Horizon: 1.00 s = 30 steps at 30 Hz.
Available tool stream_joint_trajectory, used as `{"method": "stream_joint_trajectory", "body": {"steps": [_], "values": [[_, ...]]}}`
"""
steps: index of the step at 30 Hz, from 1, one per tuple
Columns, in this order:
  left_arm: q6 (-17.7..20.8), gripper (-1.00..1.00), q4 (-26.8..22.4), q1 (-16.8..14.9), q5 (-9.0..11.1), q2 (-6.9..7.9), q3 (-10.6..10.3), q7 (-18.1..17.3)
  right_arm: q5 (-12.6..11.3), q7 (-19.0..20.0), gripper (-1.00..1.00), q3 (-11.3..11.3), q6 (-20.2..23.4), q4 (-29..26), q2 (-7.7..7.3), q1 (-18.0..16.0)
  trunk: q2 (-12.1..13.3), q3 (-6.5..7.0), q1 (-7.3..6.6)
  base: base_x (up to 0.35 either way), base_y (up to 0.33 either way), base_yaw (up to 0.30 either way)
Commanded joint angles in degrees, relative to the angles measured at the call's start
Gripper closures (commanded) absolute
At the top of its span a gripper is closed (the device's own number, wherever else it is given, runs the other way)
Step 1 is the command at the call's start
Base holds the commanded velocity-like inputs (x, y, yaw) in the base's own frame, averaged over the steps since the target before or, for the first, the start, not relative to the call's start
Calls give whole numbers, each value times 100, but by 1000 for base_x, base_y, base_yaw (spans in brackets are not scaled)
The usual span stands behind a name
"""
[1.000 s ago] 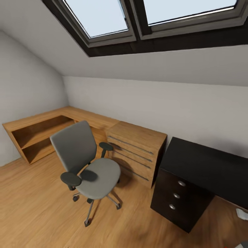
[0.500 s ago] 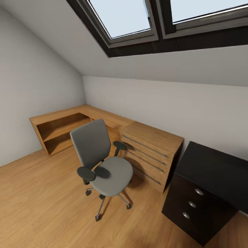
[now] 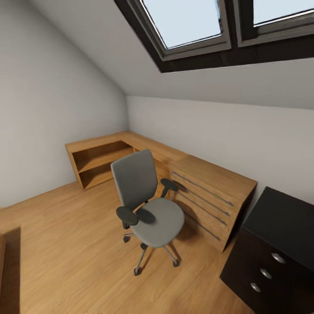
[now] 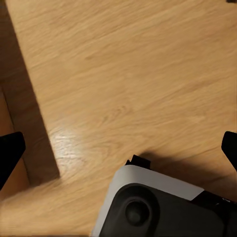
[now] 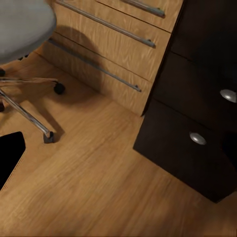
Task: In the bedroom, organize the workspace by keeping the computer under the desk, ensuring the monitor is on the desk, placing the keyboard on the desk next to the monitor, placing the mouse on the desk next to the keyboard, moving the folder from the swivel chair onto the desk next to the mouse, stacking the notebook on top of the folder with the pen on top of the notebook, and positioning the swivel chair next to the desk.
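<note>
The room lay under a sloped ceiling with skylights (image 3: 187, 22), and most of the wooden floor (image 3: 65, 244) was open, leaving wide room for the base to roll. Along the far wall ran the light wooden low cabinets (image 3: 213, 192), their slatted drawer fronts facing the room. The black counter (image 3: 283, 222) stood just beside them at the right edge, its drawers with round silver knobs close to the right claw (image 5: 118, 148). The swivel chair (image 3: 148, 205) stood near the cabinets and apart from the counter, its seat bare, so it probably needed rolling toward the counter. Its chrome base had free floor on every side but the cabinet side. The left claw (image 4: 118, 153) hung over bare floor with its dark fingertips at the frame edges, spread and holding nothing. The right claw's grip could not be told.
</note>
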Motion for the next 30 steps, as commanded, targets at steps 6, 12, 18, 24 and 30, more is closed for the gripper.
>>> {"method": "stream_joint_trajectory", "body": {"steps": [6, 12, 18, 24, 30], "values": [[-8, -100, -6, 3, -405, -45, -36, 47, -22, -28, -100, 47, -12, 10, 4, -3, -5, -6, 1, 0, 0, 287], [-8, -100, -4, 3, -517, -51, -31, 50, -22, -28, -100, 48, -12, 10, 4, -2, -5, -6, 1, 1, 0, 287], [-8, -100, -4, 3, -541, -52, -26, 49, -22, -28, -100, 46, -12, 10, 4, 7, -5, -6, 1, 167, 0, 287], [-8, -100, -4, 3, -543, -52, -28, 48, -22, -28, -100, 46, -12, 4, 4, 23, -5, -6, 1, 109, 0, 287], [-8, -100, -4, 3, -541, -52, -33, 49, -22, -34, -100, 46, -12, 1, 4, 24, -5, -6, 1, 10, 0, 287]]}}
